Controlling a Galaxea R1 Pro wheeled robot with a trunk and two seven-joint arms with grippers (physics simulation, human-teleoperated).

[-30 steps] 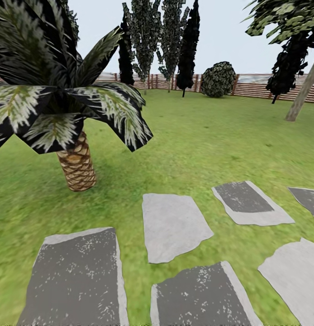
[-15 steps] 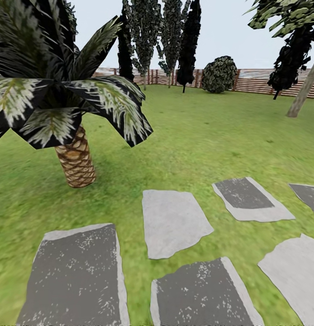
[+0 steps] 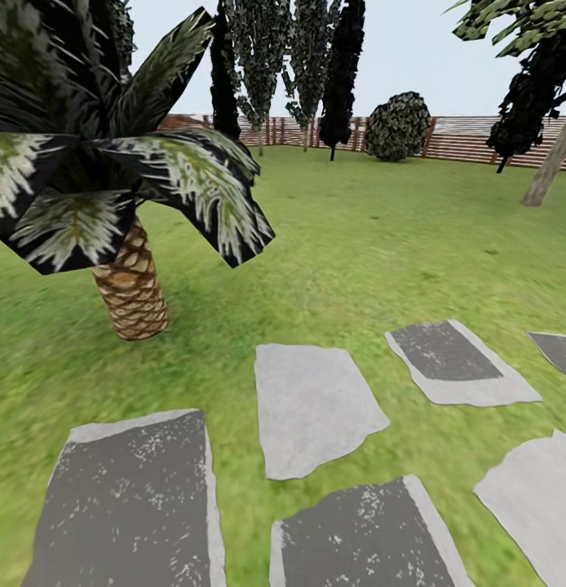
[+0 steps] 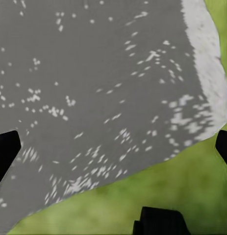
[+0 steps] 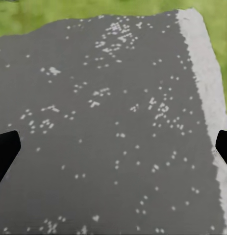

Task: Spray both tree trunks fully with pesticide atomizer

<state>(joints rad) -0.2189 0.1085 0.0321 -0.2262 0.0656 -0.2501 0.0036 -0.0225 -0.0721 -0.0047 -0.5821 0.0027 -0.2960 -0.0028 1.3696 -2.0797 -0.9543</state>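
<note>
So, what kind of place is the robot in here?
It looks like a fenced garden: a wide green lawn, grey stepping stones set in the grass, a short palm nearby, and a brown slatted wooden fence along the far edge.

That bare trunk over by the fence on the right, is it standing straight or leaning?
Leaning. The tree trunk slants from its base on the lawn up toward the right edge.
</note>
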